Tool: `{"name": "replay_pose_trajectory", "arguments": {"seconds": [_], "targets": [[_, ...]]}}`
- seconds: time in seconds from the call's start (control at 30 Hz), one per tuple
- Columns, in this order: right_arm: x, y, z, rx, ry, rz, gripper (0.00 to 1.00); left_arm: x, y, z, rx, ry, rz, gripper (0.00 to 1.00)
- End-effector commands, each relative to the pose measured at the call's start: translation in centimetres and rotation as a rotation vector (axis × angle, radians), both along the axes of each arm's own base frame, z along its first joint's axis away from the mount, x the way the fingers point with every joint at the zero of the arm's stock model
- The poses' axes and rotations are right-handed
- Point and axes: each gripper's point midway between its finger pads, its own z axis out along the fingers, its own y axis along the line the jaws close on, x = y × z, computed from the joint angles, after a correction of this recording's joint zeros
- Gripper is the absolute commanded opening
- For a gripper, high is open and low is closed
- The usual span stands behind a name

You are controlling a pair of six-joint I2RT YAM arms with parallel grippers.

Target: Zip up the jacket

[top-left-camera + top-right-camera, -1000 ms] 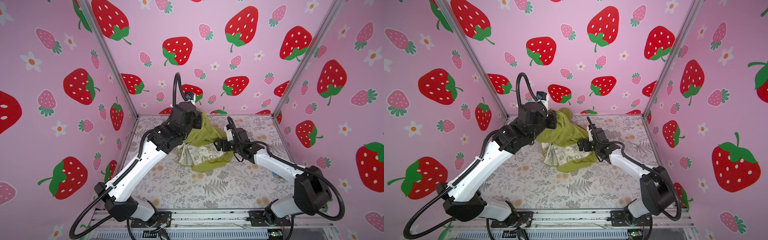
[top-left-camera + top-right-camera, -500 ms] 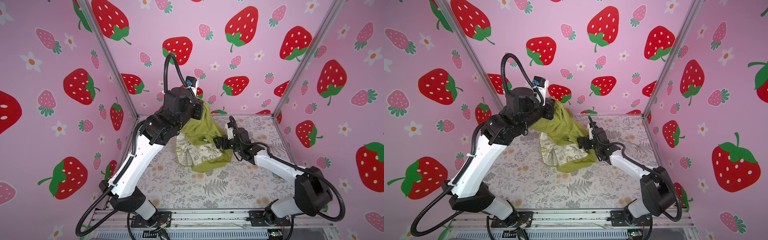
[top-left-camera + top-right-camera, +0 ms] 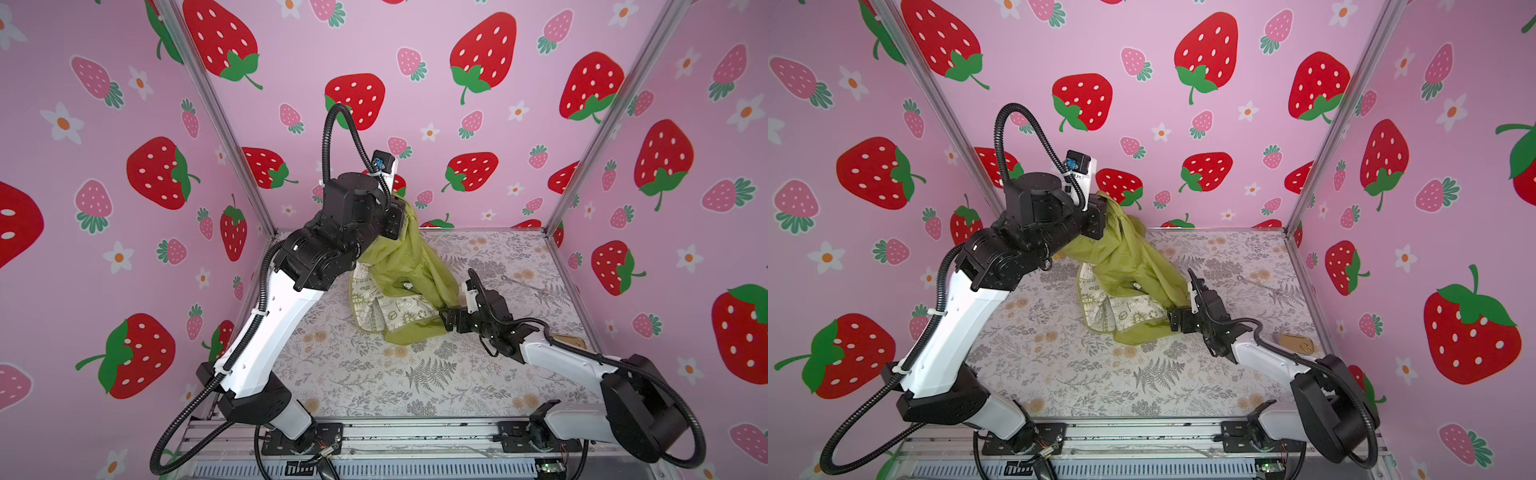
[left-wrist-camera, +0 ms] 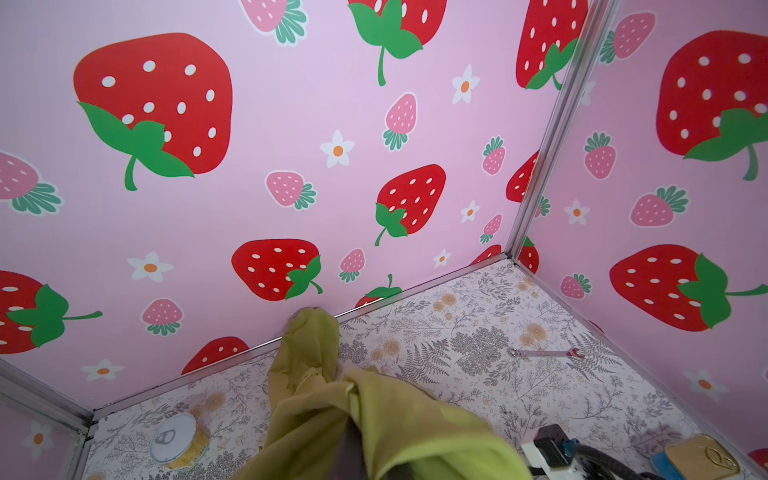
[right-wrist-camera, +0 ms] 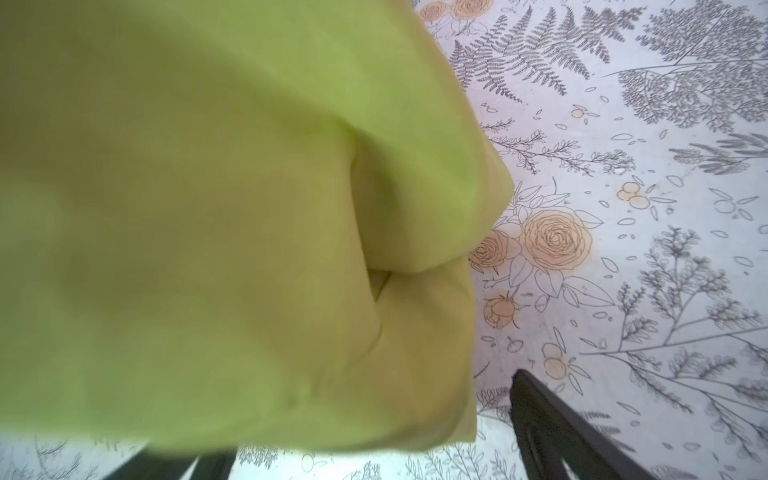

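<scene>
Pink strawberry walls point(image 3: 291, 62), fern-print floor point(image 3: 374, 382), alu corner posts point(image 3: 608, 124).

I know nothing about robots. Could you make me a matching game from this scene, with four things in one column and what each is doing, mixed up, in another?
Things:
1. left gripper
2. right gripper
3. jacket
4. wrench

States:
a. lies flat on the table, apart from the cloth
b. jaws open, low beside the green hem
c. hangs from above, lower part resting on the table
d. shut on green fabric, high above the table

Pairs: 1-d, 2-b, 3-c, 4-a
</scene>
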Motion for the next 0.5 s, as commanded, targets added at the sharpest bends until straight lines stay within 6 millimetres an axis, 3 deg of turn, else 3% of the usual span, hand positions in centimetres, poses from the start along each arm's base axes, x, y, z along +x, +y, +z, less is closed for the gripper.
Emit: {"name": "replay_pose_trajectory", "arguments": {"seconds": [0.0, 0.1, 0.2, 0.47], "targets": [[-0.7, -0.7, 1.9, 0.056, -0.07, -0.006, 0.99, -0.6, 1.1, 3.6, -0.056, -0.089, 0.009, 0.0], [-1.3, -1.6, 1.1, 0.032, -0.076, -0.016, 0.99, -0.7, 1.3, 3.7, -0.061, -0.088, 0.012, 0.0], [-0.8, -1.2, 0.3, 0.002, -0.064, 0.0, 0.99, -0.8, 1.6, 4.0, -0.077, -0.089, 0.014, 0.0], [3.9, 2.4, -1.0, 0.009, -0.054, 0.004, 0.99, -1.6, 2.5, 4.6, -0.14, -0.072, -0.006, 0.0]]}}
